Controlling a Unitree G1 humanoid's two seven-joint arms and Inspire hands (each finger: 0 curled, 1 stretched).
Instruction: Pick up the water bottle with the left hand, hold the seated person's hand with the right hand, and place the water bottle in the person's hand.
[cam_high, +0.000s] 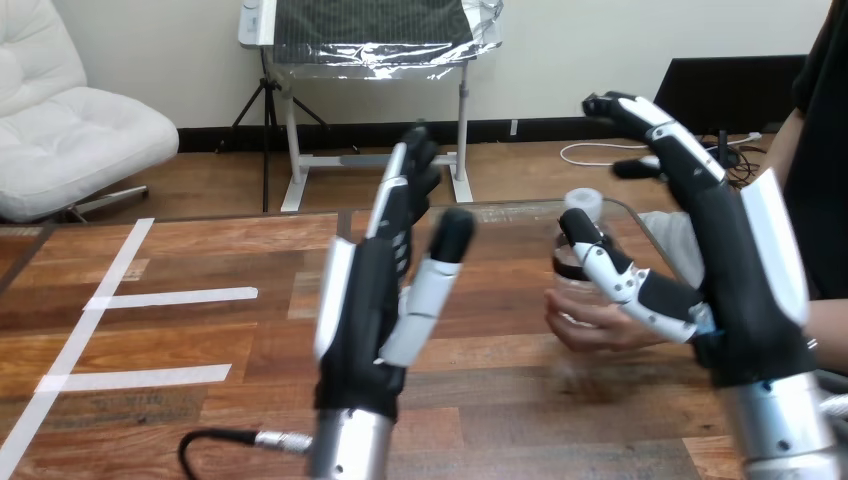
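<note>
Both hands open, bottle sitting with the person

Left hand (360, 310) is hovering over the middle of the bench (200, 400), fingers straight, gripping nothing. Right hand (740, 260) is spreading open too, thumb reaching across the front of the water bottle (586, 202), which is standing upright in the person's hand (590, 328), well right of the left hand.
</note>
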